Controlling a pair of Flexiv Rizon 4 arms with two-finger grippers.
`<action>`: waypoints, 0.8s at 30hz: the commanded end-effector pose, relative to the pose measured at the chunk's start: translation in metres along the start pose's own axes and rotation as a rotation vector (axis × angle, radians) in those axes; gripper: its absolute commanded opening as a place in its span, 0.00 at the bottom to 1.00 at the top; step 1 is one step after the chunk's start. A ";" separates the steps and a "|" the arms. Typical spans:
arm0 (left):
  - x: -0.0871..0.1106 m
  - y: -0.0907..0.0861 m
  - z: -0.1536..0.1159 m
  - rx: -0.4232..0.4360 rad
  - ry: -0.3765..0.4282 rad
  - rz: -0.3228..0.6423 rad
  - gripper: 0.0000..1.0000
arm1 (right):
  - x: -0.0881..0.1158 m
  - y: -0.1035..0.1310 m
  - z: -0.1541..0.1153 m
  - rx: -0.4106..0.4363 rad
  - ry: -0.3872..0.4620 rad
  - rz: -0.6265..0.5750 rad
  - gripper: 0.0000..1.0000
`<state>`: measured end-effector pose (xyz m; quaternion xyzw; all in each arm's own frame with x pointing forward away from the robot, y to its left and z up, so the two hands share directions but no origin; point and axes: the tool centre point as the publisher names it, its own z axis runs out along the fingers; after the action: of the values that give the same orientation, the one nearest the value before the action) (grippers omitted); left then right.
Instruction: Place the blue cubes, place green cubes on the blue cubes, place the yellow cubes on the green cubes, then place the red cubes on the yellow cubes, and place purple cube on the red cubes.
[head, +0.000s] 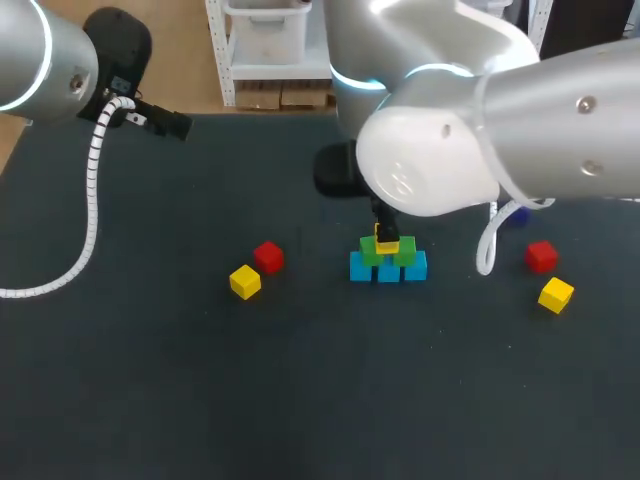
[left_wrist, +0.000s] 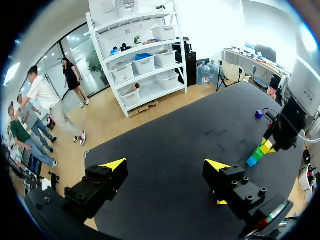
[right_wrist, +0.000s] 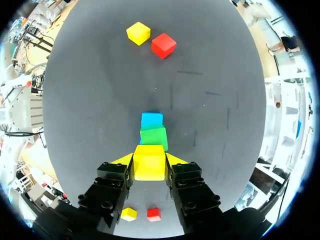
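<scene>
Three blue cubes (head: 388, 268) stand in a row at the table's middle, with two green cubes (head: 402, 250) on top of them. My right gripper (right_wrist: 149, 161) is shut on a yellow cube (right_wrist: 149, 161) and holds it just over the green cubes (right_wrist: 153, 136), above the blue row (right_wrist: 151, 120). In the head view the held yellow cube (head: 386, 241) shows under the right arm. My left gripper (left_wrist: 166, 167) hangs open and empty high over the table's far left corner. A purple cube (left_wrist: 258, 114) lies beyond the stack (left_wrist: 259, 153).
A loose red cube (head: 268, 257) and yellow cube (head: 245, 282) lie left of the stack. Another red cube (head: 541, 256) and yellow cube (head: 556, 295) lie to its right. My right arm's white cable (head: 487, 250) hangs between the stack and the right pair.
</scene>
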<state>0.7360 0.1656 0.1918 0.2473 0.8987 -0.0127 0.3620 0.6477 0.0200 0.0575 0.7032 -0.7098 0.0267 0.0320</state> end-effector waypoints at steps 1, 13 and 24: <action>-0.001 0.001 0.001 0.003 0.000 0.000 1.00 | 0.001 -0.002 0.001 -0.002 -0.001 0.004 0.00; -0.001 0.001 0.001 0.003 0.000 0.000 1.00 | 0.004 -0.004 0.004 -0.007 -0.004 0.008 0.00; -0.001 0.001 0.001 0.003 0.000 0.000 1.00 | 0.005 -0.005 0.008 -0.015 -0.010 0.011 0.40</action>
<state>0.7360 0.1656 0.1918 0.2473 0.8987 -0.0127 0.3620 0.6515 0.0154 0.0539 0.6993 -0.7138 0.0192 0.0345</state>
